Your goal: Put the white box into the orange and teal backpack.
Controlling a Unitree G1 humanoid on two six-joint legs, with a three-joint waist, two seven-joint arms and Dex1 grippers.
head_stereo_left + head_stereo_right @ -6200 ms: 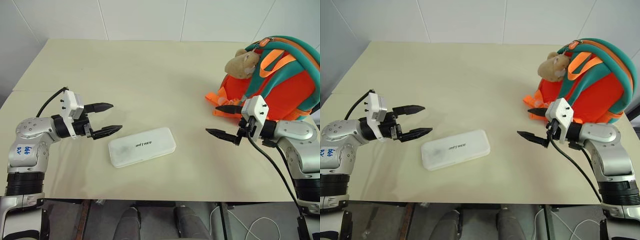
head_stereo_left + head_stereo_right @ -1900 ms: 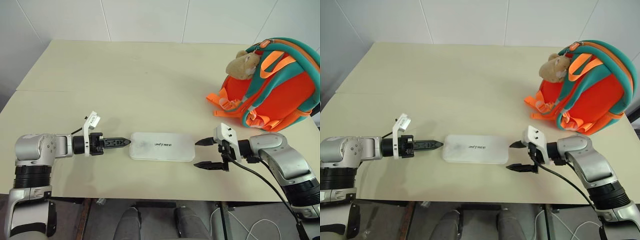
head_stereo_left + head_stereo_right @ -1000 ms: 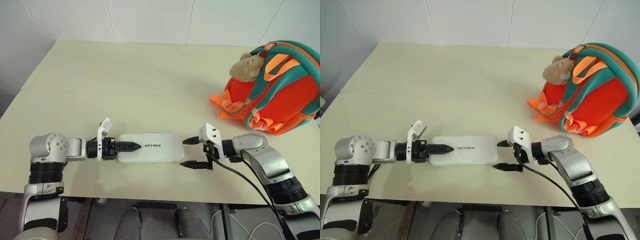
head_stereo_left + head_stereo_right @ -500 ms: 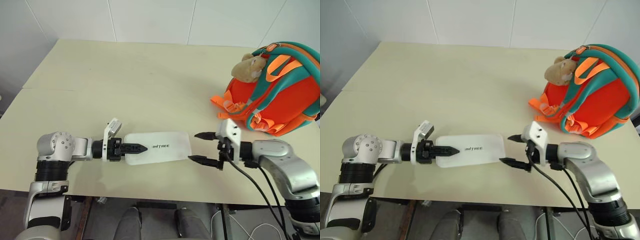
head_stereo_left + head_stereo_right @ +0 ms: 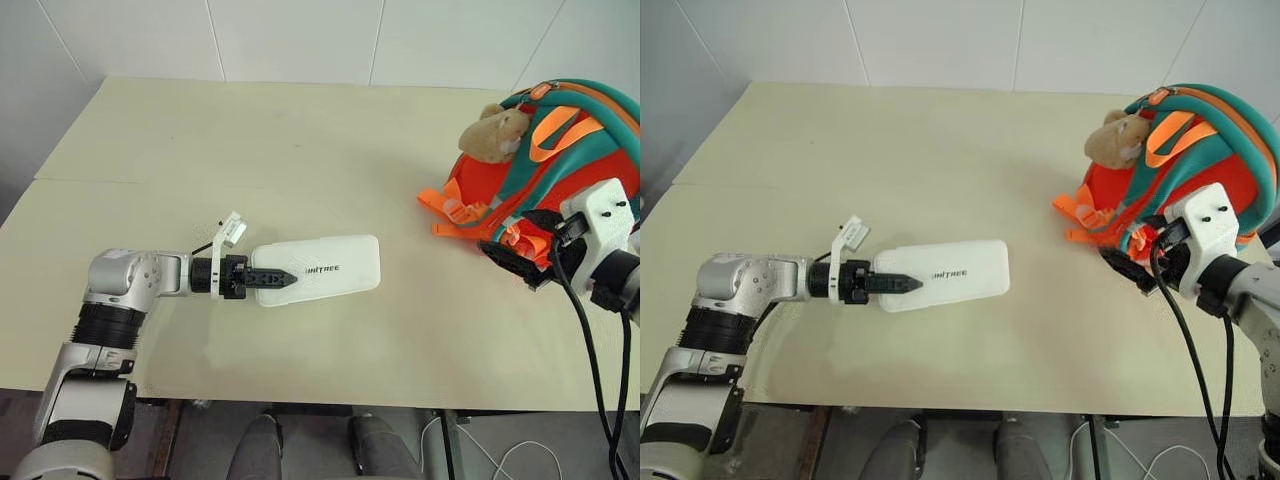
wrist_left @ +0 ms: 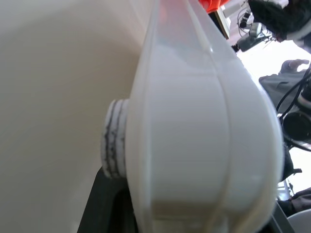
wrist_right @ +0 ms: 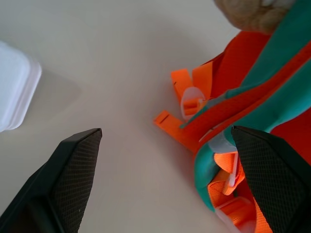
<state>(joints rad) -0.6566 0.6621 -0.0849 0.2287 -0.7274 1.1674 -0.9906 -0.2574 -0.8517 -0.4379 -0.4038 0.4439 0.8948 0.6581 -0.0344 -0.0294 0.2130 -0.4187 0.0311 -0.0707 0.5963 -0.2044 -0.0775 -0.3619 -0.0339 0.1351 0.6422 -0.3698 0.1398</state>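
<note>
White box (image 5: pixel 320 268) pinched at its near end by left fingers (image 5: pixel 272 279), far end tilted up off counter (image 5: pixel 300 150). Right fingers (image 5: pixel 525 260) spread wide beside orange and teal backpack (image 5: pixel 560 170). Advice: hold opening wide, feed box in end-first, keep grip firm.

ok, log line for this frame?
left gripper: shut on box, one end | right gripper: open, at backpack straps | box: not yet in backpack | table
</note>
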